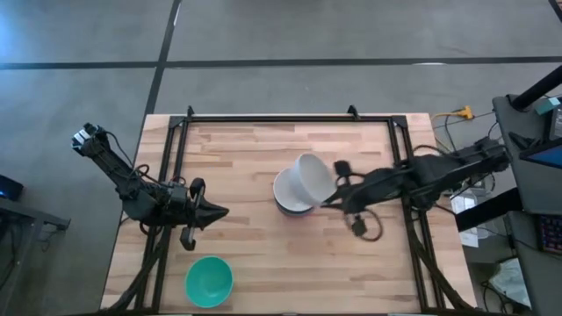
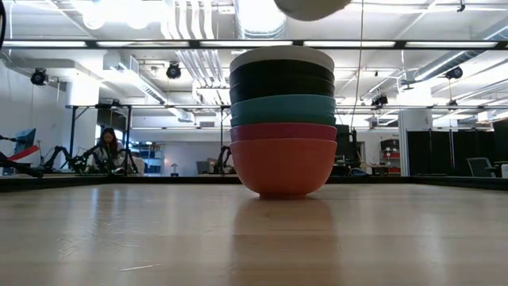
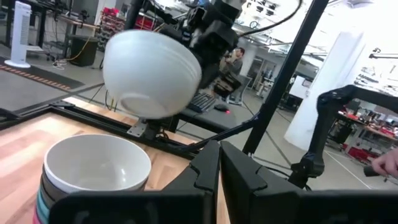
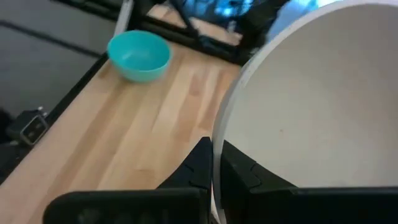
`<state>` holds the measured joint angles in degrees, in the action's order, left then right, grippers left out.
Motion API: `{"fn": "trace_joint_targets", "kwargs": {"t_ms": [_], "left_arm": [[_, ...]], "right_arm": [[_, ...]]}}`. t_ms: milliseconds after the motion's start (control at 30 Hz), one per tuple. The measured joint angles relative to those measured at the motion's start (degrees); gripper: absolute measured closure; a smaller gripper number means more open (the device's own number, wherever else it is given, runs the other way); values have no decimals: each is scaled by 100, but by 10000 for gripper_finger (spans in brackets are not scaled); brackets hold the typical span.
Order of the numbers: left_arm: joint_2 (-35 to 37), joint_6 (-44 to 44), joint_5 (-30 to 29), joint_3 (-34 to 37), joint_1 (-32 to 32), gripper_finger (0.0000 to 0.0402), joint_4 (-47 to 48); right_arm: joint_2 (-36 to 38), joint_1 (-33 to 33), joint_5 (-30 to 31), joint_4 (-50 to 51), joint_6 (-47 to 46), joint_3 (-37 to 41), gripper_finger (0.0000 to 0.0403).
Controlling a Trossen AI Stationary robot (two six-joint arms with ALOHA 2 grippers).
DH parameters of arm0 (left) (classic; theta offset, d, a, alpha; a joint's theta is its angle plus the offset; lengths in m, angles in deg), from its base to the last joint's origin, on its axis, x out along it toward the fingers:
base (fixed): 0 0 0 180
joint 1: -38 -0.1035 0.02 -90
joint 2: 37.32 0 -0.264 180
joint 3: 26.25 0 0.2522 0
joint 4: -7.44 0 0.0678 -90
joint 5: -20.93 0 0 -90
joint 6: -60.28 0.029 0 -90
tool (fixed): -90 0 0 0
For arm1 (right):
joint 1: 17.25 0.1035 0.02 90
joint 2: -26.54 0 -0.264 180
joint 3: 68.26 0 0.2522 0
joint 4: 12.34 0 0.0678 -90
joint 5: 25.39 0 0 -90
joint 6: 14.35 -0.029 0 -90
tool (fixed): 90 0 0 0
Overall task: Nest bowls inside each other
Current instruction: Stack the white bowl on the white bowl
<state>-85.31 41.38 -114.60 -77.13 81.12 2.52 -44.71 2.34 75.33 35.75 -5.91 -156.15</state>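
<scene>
A stack of nested bowls (image 2: 282, 119) stands mid-table on its red bottom bowl, with magenta, teal and black bowls above and a white one (image 3: 96, 165) on top. My right gripper (image 1: 334, 191) holds a second white bowl (image 1: 313, 175) tilted in the air just above and to the right of the stack (image 1: 290, 200). This bowl also shows in the left wrist view (image 3: 152, 71) and at the top of the low view (image 2: 311, 7). A lone teal bowl (image 1: 209, 281) sits upright near the table's near-left corner. My left gripper (image 1: 219, 211) is shut, left of the stack. My right gripper is shut on the lifted white bowl's rim (image 4: 217, 155), one finger (image 4: 198, 163) outside the wall and the other (image 4: 241, 173) inside. The fingers come from the table's right side. The bowl is clear of the stack and tilted, its opening facing the gripper.
A black metal frame (image 1: 290, 117) runs along the table's far edge and down both sides. Bare wood lies between the stack and the teal bowl (image 4: 138, 55). Beyond the table people show in the room (image 2: 107, 147), and a hand (image 3: 387, 163) at the left wrist view's edge.
</scene>
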Motion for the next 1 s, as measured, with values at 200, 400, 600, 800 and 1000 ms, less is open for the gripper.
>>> {"fn": "trace_joint_targets", "kwargs": {"t_ms": [200, 400, 600, 800, 1000], "left_arm": [[0, -11, 4, 0, -1, 402, -3], [0, -13, 21, 2, 1, 402, 20], [0, -13, 25, 2, 1, 402, 26], [0, -15, 137, 13, 1, 402, 32], [0, -15, 238, 45, 1, 402, 37]], "right_arm": [[-1074, -151, -192, 1103, 443, -1063, 394], [-1946, -486, -171, 2401, 470, -2047, 394], [-2539, -693, -187, 2892, 470, -2847, 394], [-3234, -751, -262, 3997, 393, -4075, 394], [-3707, -833, -905, 4767, 377, -4601, 394]]}}
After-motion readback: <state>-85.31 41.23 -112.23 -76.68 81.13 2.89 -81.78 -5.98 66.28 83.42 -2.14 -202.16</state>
